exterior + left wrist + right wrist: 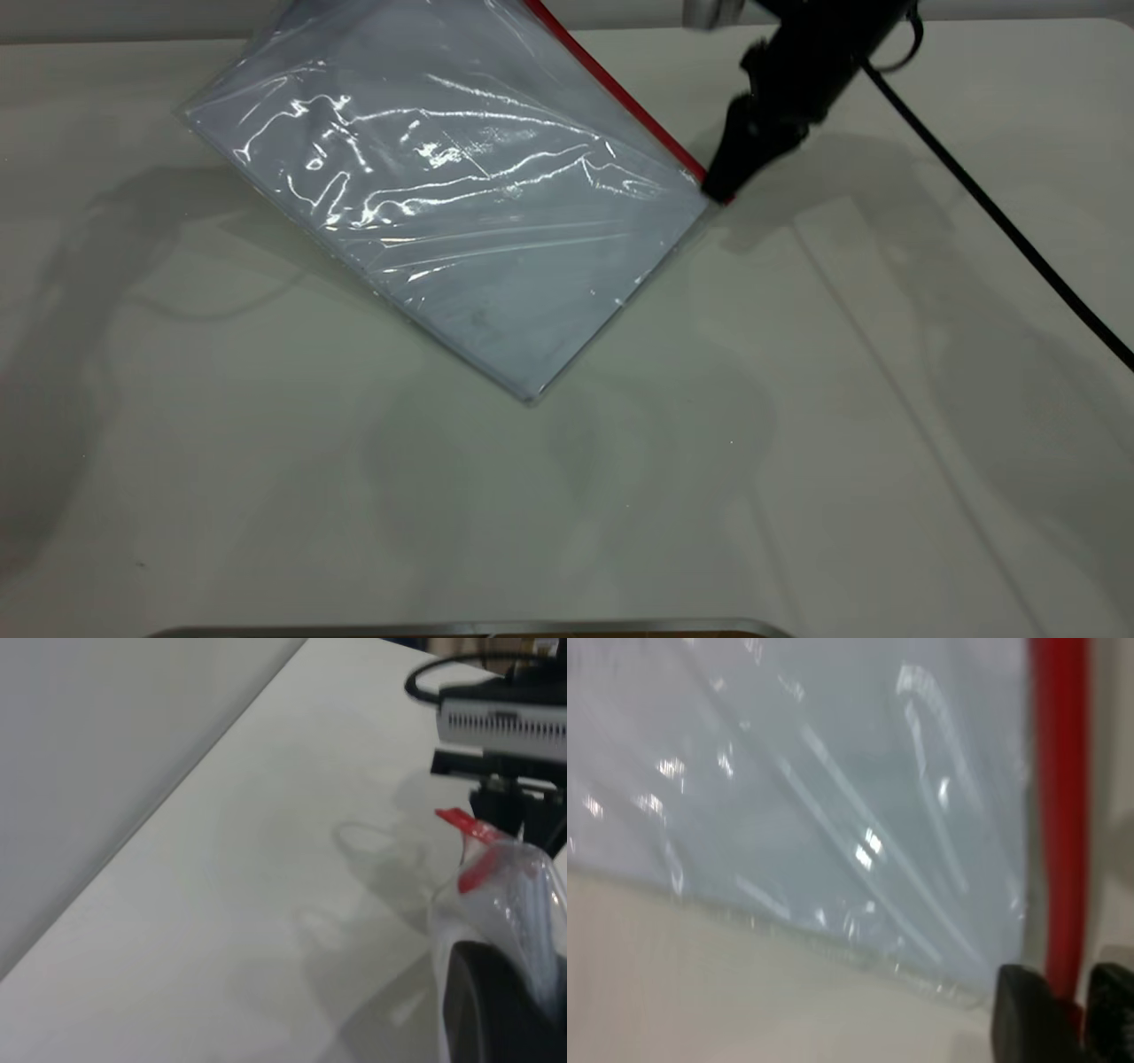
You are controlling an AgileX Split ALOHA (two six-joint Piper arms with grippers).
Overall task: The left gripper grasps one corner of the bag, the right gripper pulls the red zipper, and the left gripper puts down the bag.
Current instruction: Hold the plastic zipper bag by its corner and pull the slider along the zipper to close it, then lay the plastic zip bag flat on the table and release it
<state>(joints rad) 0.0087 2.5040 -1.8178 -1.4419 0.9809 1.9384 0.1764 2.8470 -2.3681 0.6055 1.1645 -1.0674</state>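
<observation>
The bag, a clear pouch over a pale bluish sheet, hangs tilted with its far edge raised past the top of the exterior view and its near corner low over the table. The red zipper runs along its right edge. My right gripper is opening at the zipper's near end; in the right wrist view its jaws straddle the red strip. My left gripper shows only in the left wrist view, one black jaw pressed against the bag's plastic near a red corner.
The white table stretches in front of the bag. The right arm's thick black cable trails across the right side. A metal edge lies at the front. The right arm's wrist shows beyond the bag.
</observation>
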